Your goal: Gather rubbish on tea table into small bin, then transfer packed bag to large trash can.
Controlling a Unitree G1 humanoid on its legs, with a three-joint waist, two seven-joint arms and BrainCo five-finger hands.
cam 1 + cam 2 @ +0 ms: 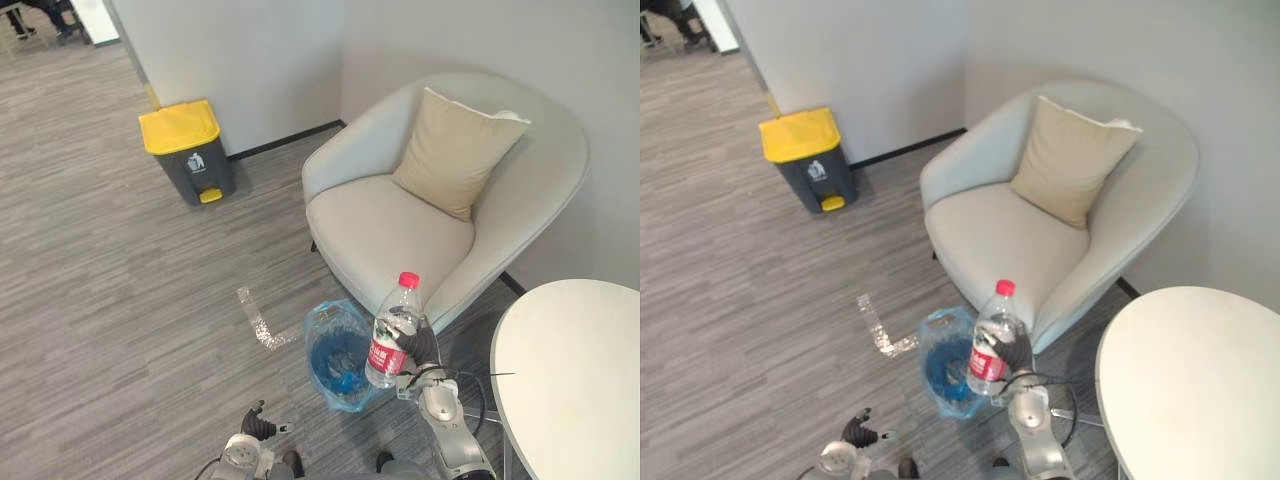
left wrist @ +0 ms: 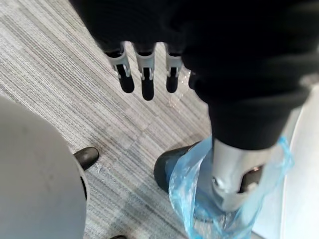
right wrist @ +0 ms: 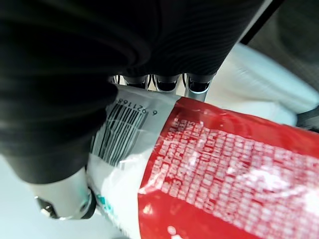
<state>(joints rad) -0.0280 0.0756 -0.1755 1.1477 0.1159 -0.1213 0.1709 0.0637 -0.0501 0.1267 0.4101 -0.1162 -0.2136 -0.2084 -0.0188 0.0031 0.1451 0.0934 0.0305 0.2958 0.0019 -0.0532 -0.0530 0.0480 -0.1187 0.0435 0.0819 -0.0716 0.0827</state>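
Right hand: the right hand (image 1: 418,345) is gripping a clear plastic bottle with a red cap and red label (image 1: 392,325), its fingers and thumb curling round the label band and keeping the bottle upright.
Task's thing: the bottle is sitting in that hand, its base showing against the rim of the small bin lined with a blue plastic bag (image 1: 335,360), which is standing on the floor just to the hand's left and below it.
Step in hand: by my judgement, the bottle is being brought over the bin for dropping.
Doing it well: the base is wanting to be over the bag's open mouth, not its rim, before the fingers loosen. The bag is looking thin and slack, so a low, gentle release is suiting it better than a toss.
Left hand: the left hand (image 1: 258,425) is hanging low, well to the left of the right hand, its fingers (image 2: 146,79) straight and holding nothing.
Surface: grey striped flooring (image 1: 120,290) is lying under everything. An L-shaped strip of shiny tape (image 1: 257,320) is lying just left of the bin.
Room: a pale grey armchair (image 1: 380,225) with a beige square cushion (image 1: 455,150) is standing just ahead of the right hand. A white round table (image 1: 570,370) is standing to its right. A dark grey trash can with a yellow lid (image 1: 188,150) is waiting by the wall, well apart, ahead and left.
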